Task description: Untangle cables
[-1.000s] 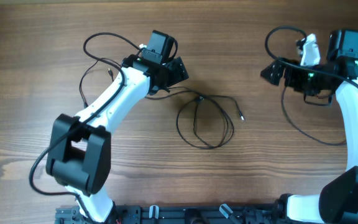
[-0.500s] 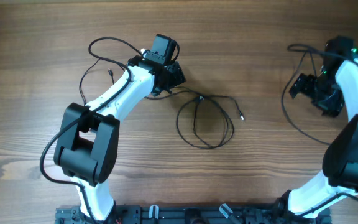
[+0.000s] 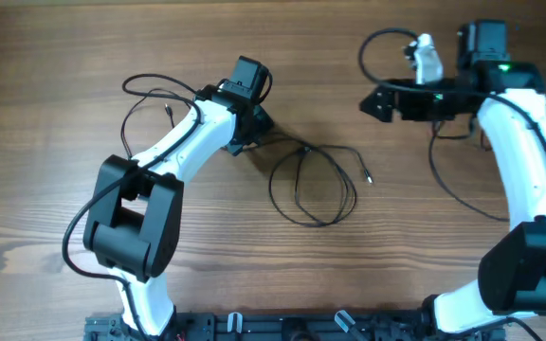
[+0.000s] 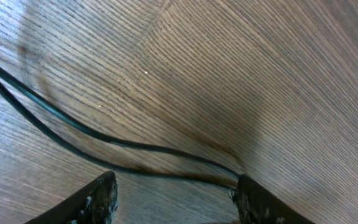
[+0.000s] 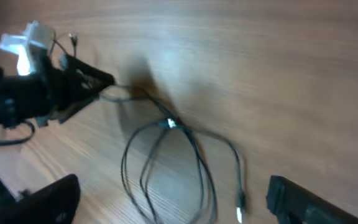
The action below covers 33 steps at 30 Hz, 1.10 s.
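While the left gripper [image 4: 176, 186] stays spread over the cables [image 3: 303, 150], the right gripper [image 3: 369, 101], also spread and empty, has swung inward from the table [image 3: 64, 57] edge.

The light is bright and even, the overhead view sharp, the right wrist view blurred, with soft shadows on the counter [image 3: 55, 57].

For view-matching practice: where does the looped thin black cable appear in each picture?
Overhead: looped thin black cable at centre, right of left gripper.
Left wrist: two strands only, reaching the fingers.
Right wrist: loop lower centre.
Shared landmark: the left gripper's black fingers.
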{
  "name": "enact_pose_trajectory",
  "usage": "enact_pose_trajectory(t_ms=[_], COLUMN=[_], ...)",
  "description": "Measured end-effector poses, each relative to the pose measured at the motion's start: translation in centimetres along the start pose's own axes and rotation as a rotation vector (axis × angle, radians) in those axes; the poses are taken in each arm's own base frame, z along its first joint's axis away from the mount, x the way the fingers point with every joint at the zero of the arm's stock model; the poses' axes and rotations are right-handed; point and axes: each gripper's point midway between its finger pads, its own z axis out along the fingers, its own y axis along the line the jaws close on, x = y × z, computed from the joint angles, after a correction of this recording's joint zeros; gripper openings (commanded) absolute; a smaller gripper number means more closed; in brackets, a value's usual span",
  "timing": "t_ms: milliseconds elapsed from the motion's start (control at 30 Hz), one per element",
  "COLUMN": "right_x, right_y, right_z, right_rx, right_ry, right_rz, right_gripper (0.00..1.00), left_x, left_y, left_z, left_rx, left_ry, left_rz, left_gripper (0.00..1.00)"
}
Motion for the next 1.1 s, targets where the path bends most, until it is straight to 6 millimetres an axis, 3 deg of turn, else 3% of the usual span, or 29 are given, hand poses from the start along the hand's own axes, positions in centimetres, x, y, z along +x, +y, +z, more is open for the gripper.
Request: enact_pose_trajectory(t_ms=[67,167,233,333,367,400,467,500,567,633,667,700,733,767,800,833,900,1000,1100], right_x=[-1.3,-1.9,-1.9,-1.4,-1.0,-0.8,-0.2,-0.1,-0.1,-0.3,-0.4,-0.5,-0.7,-0.9,-1.1,-1.4,-1.4,-0.2,1.8], right_y=[2.7,5.5,6.1,6.0,5.8,5.6,4.8,4.6,5.0,5.7,6.0,6.3,6.5,6.5,6.5,6.5,6.7,7.2,7.5], right_z=[2.0,4.4,5.9,8.4,9.2,9.7,10.9,11.2,11.3,11.3,11.3,11.3,11.4,11.6,11.8,12.5,14.1,17.5,20.2], right_rx=[0.002,0.008,0.021,0.04,0.042,0.043,0.05,0.051,0.03,-0.014,-0.033,-0.049,-0.058,-0.063,-0.064,-0.07,-0.081,-0.086,-0.056], right_ry=[-0.027,-0.037,-0.028,0.006,0.026,0.038,0.071,0.077,0.075,0.067,0.063,0.059,0.051,0.041,0.034,0.022,0.022,0.055,0.113], right_rz=[-0.082,-0.164,-0.169,-0.157,-0.153,-0.149,-0.127,-0.121,-0.124,-0.158,-0.178,-0.195,-0.215,-0.233,-0.244,-0.269,-0.309,-0.392,-0.481], right_gripper=[0.94,0.94,0.95,0.94,0.92,0.77,0.61,0.62,0.74,0.87,0.9,0.87,0.83,0.72,0.51,0.43,0.43,0.6,0.65], left_x=[0.1,-0.3,-0.6,-1.0,-1.0,-1.0,-1.3,-1.6,-3.5,-5.7,-6.9,-8.1,-8.4,-8.3,-8.0,-7.3,-5.9,-4.2,-3.1], left_y=[0.1,-0.3,-0.2,-0.1,0.0,0.1,0.0,0.0,-0.6,-2.2,-2.9,-3.7,-4.0,-3.6,-3.1,-1.9,0.4,3.7,5.6], left_z=[0.9,2.4,2.8,2.8,2.9,3.0,3.3,3.1,1.0,-3.3,-6.2,-9.3,-11.2,-12.0,-11.9,-11.0,-9.3,-8.1,-6.0], left_rx=[-0.006,0.012,0.011,0.008,0.004,0.001,0.006,0.012,0.093,0.239,0.317,0.393,0.429,0.426,0.402,0.343,0.23,0.079,-0.008], left_ry=[0.0,-0.017,-0.034,-0.047,-0.048,-0.048,-0.052,-0.048,-0.031,-0.043,-0.061,-0.086,-0.095,-0.09,-0.079,-0.049,0.004,0.062,0.11], left_rz=[-0.024,-0.035,-0.044,-0.051,-0.053,-0.057,-0.038,-0.022,-0.025,-0.049,-0.061,-0.065,-0.064,-0.064,-0.064,-0.076,-0.074,-0.042,-0.023], left_gripper=[0.55,0.5,0.5,0.04,0.04,0.04,0.04,0.04,0.04,0.04,0.05,0.22,0.44,0.55,0.61,0.63,0.64,0.64,0.64])
